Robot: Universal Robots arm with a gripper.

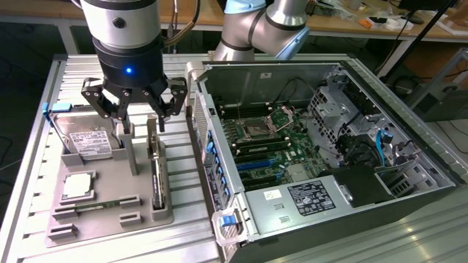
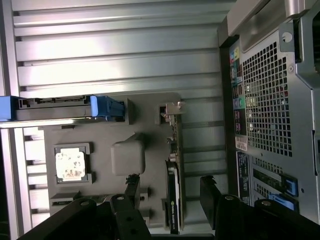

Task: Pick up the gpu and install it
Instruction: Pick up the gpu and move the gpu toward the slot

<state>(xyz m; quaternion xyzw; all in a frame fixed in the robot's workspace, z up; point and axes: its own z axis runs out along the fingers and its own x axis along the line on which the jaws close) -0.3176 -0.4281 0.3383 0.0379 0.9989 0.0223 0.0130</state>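
Gripper (image 1: pixel 141 121) hangs wide open just above the gpu (image 1: pixel 155 170).
The card stands on edge in the grey holder tray (image 1: pixel 109 219), beside the hard drive (image 1: pixel 91 139), to the exterior view's left of the open computer case (image 1: pixel 329 137).

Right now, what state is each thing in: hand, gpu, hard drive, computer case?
hand: open, above the gpu, holding nothing.
gpu: on edge in the gray holder, not picked up.
hard drive: standing in its holder slot.
computer case: side open, motherboard exposed.
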